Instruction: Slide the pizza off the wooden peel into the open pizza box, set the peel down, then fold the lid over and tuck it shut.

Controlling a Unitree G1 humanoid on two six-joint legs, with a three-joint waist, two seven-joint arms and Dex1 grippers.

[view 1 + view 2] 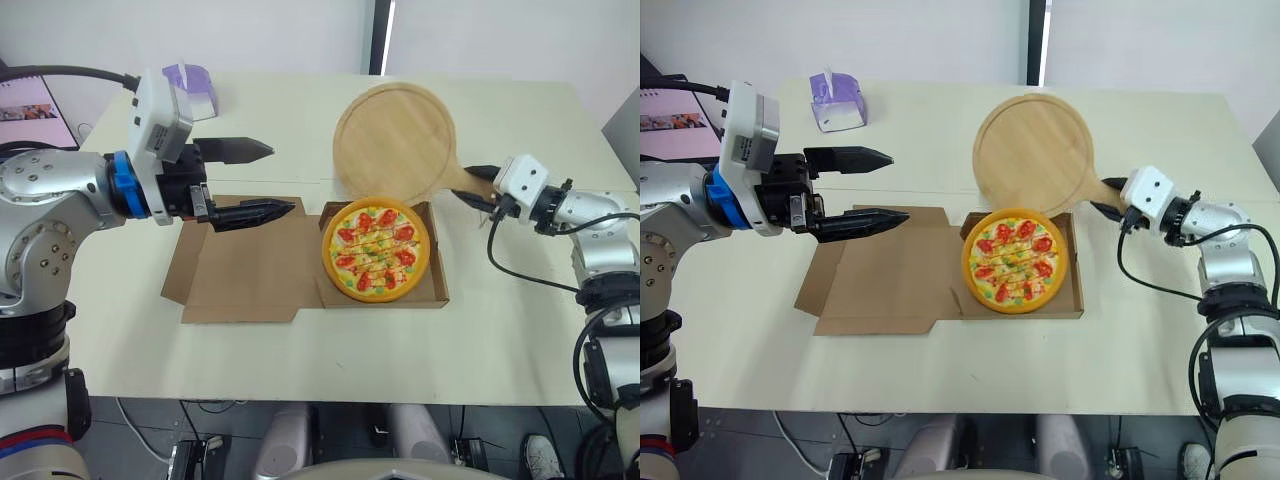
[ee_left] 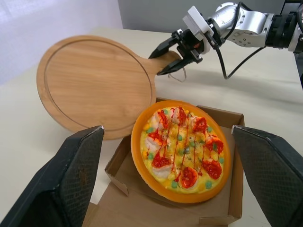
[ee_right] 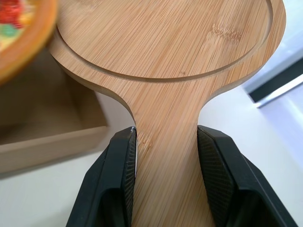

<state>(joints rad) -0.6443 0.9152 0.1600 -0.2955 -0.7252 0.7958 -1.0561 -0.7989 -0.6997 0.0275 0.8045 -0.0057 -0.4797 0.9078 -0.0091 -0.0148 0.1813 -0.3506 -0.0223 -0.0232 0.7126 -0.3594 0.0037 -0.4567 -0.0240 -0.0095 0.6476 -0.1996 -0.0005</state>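
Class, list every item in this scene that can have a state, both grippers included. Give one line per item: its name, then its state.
pizza: tilted, partly in the box base, its far edge still raised over the back wall.
pizza box: open.
lid: unfolded, flat on the table on the robot's left side.
wooden peel: bare, tilted, held by its handle.
right gripper: shut on the peel's handle.
left gripper: open, above the lid, holding nothing.

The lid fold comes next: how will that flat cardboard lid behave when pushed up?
The lid looks like thin cardboard lying flat, so it is probably light and may bend rather than swing stiffly. Its edge flaps look loose and might flop. The shallow box could slide on the smooth table.
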